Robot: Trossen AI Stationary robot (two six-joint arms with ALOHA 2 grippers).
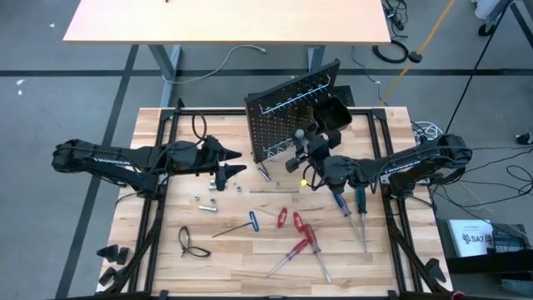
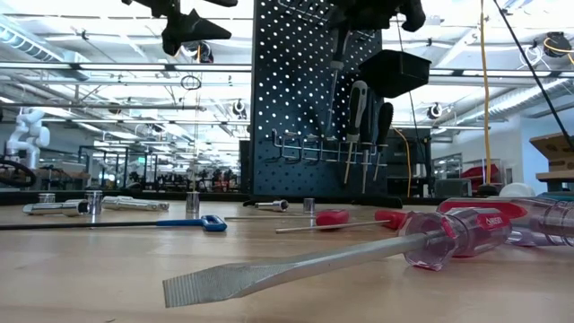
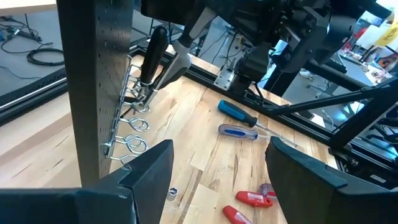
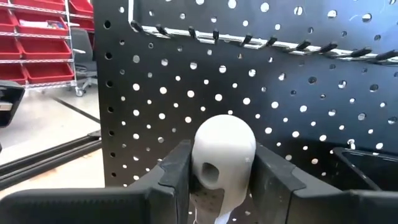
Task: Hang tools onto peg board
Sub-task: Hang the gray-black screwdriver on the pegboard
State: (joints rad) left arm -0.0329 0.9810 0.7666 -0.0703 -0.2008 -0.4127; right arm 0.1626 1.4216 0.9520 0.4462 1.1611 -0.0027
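Right gripper (image 1: 298, 148) sits center frame at the peg board (image 1: 287, 117), clamped on a grey-handled tool (image 4: 222, 160). Left gripper (image 1: 236, 164), center-left, is spread wide, holding nothing.

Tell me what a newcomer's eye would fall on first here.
The black perforated upright peg board at the table's far middle, where the right gripper grips a grey-handled tool facing it. Red-handled screwdrivers lie scattered in front, and the open left gripper hovers left of the board.
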